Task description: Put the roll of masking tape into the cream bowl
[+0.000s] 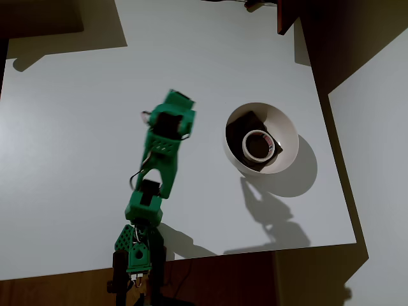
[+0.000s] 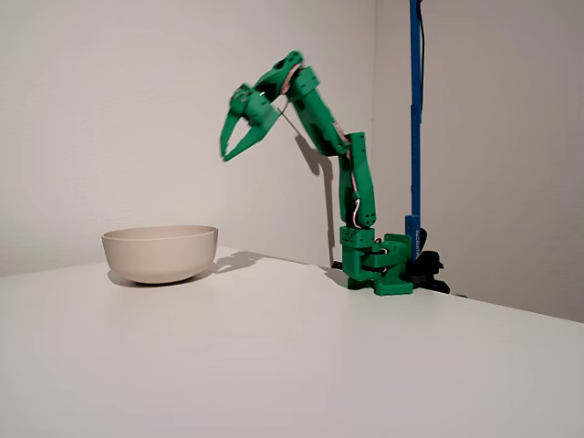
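Overhead view: the roll of masking tape (image 1: 257,145) lies flat inside the cream bowl (image 1: 287,131), resting on a dark brown block (image 1: 241,129) in its bottom. The bowl stands on the white surface (image 1: 76,127), to the right of the green arm (image 1: 162,159). In the fixed view, the hand (image 2: 224,155) hangs high in the air, above and to the right of the bowl (image 2: 160,253), its two fingers spread apart and holding nothing, pointing downward.

Dim room, hard directional light, pictures blurred at the moving hand.
The white table (image 1: 76,95) glowed in the overhead view; arm (image 1: 159,159) and cream bowl (image 1: 284,137) threw crisp dark shadows toward its near right corner.
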Available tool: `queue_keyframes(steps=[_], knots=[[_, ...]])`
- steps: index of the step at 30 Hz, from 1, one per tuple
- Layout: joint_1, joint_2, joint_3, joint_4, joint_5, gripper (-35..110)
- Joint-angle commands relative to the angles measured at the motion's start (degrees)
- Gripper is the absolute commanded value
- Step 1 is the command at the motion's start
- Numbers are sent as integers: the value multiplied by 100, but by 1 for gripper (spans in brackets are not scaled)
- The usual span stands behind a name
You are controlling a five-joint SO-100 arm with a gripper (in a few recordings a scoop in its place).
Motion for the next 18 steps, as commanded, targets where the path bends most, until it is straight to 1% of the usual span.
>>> queue_keyframes(steps=[1, 5, 9, 13, 18], knots=[[-1222, 1898, 914, 501, -141, -8], [-2013, 2804, 1749, 492, -185, -8], [-2303, 3665, 2874, 237, -246, -8], [-2294, 4834, 4702, -562, -360, -8], [-1960, 6029, 7049, -1644, -562, -8]])
